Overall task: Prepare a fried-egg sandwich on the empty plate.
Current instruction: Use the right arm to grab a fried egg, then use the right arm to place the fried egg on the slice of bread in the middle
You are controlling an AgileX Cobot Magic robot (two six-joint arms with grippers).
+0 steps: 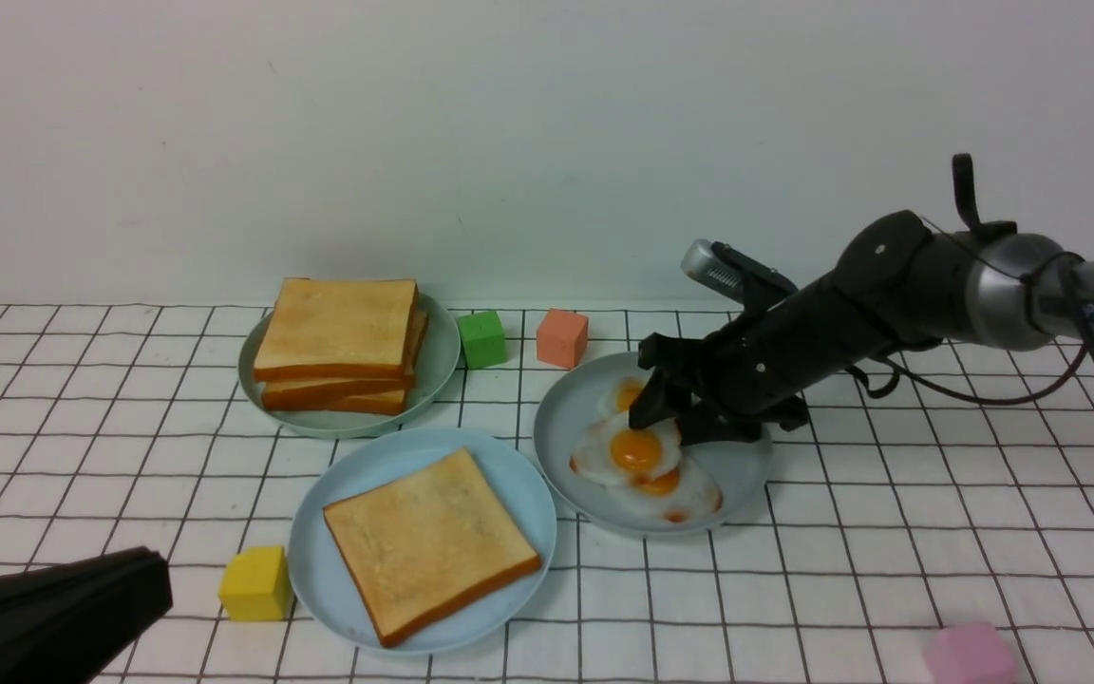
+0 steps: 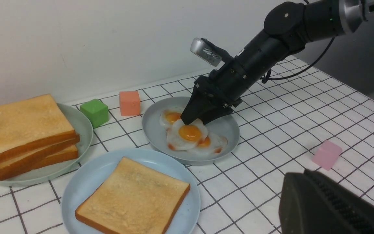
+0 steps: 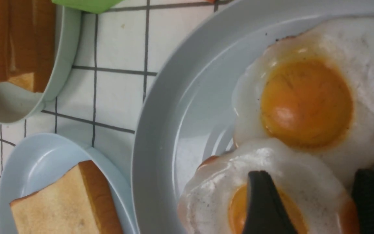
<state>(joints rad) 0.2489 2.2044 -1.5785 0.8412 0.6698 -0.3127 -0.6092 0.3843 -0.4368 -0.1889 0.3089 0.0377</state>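
golden toast (image 1: 431, 543) on the sky-blue plate (image 1: 386, 458) as base, so right claw (image 1: 666, 427) down over the top egg (image 1: 637, 452), jaws apart; left claw (image 1: 150, 584) pinched together, idle.

Toast slice (image 1: 431, 541) on near plate (image 1: 367, 465), egg plate (image 1: 561, 418) right (toast pile (image 1: 338, 337) behind-left)

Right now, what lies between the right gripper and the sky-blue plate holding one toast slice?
Front view: from the right gripper toward the sky-blue plate come the top fried egg and the rim of the grey-blue plate.
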